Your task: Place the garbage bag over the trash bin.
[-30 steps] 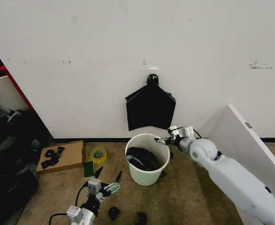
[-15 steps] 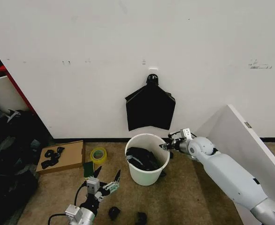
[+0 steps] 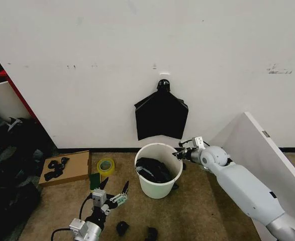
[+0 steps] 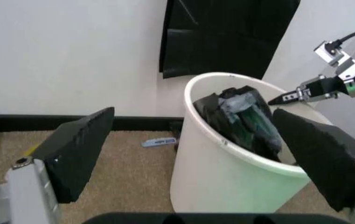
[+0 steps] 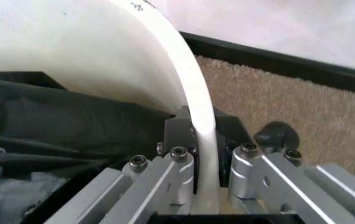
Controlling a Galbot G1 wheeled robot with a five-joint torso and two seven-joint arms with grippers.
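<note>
Crumpled garbage bag [image 3: 154, 169] sits inside the trash bin [image 3: 158, 187] on the carpeted floor by the wall. Right gripper [image 3: 178, 153] straddles the bin's rim, jaws closed on it. Left gripper [image 3: 114, 192] hovers low, well apart, jaws spread wide and empty.

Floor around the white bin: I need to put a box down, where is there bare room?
Bare carpet lies in front of the trash bin, under the right arm. Left of the bin it is crowded: tape roll, cardboard box, left gripper. The right gripper straddles the bin's rim.
</note>
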